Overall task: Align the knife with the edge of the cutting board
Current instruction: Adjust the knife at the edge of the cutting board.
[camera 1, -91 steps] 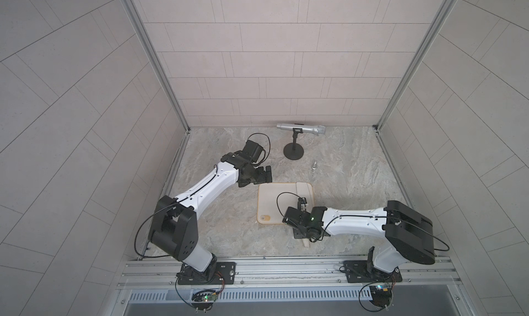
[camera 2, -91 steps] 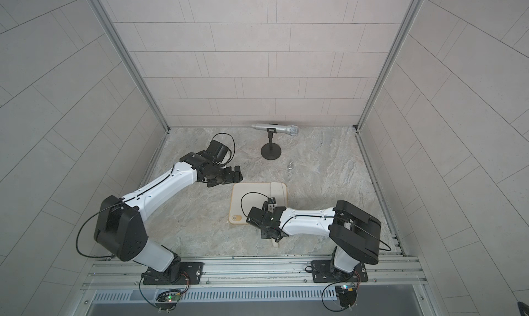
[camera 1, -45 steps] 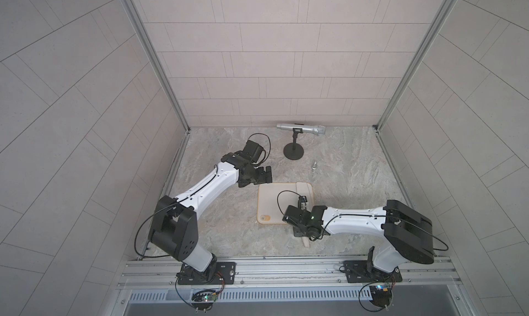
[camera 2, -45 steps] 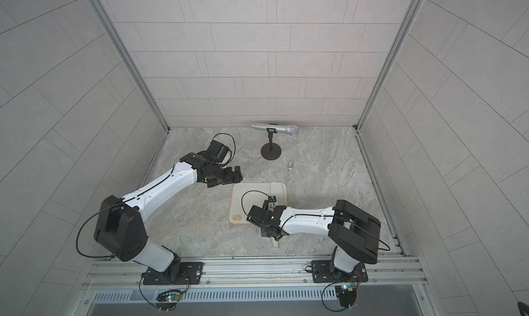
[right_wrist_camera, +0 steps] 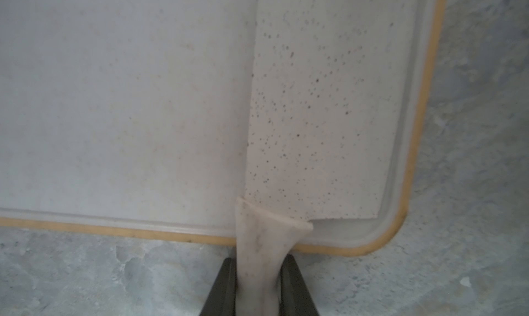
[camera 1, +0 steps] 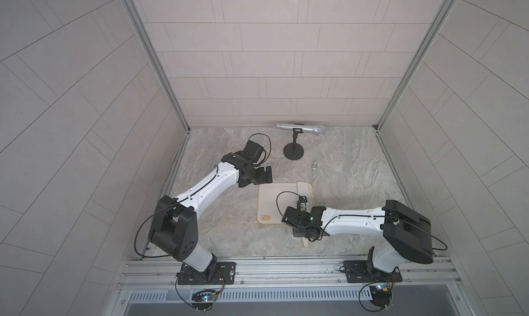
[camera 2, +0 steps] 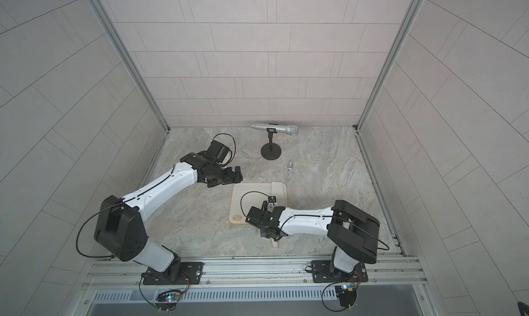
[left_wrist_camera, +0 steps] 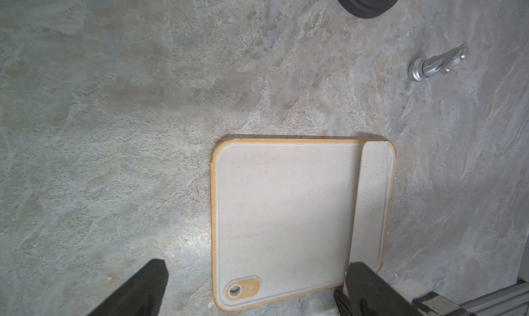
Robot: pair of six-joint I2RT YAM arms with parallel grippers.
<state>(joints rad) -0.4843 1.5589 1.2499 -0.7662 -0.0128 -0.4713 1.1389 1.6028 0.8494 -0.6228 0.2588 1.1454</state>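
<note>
Over the last second the right gripper [right_wrist_camera: 257,261] has been drawn in around the knife [right_wrist_camera: 320,100]. Its two dark fingers [right_wrist_camera: 226,274] are now seen pressed against either side of the pale handle, just off the cutting board [right_wrist_camera: 114,100]. In the top views the arm itself has scarcely been shifted. A hold on the handle is therefore judged to have been taken, so the blade can now be turned or slid. The alignment itself is probably still to be finished or checked. The left gripper [camera 1: 267,175] is held apart from the board, off its far corner, with fingers spread wide and nothing between them. The knife is laid flat on the board. Its broad, speckled whitish blade runs along the side away from the holed corner, just inside the tan rim and nearly parallel to it. The handle is carried out over the table [right_wrist_camera: 86,271], past the board edge that ends at that holed corner.
</note>
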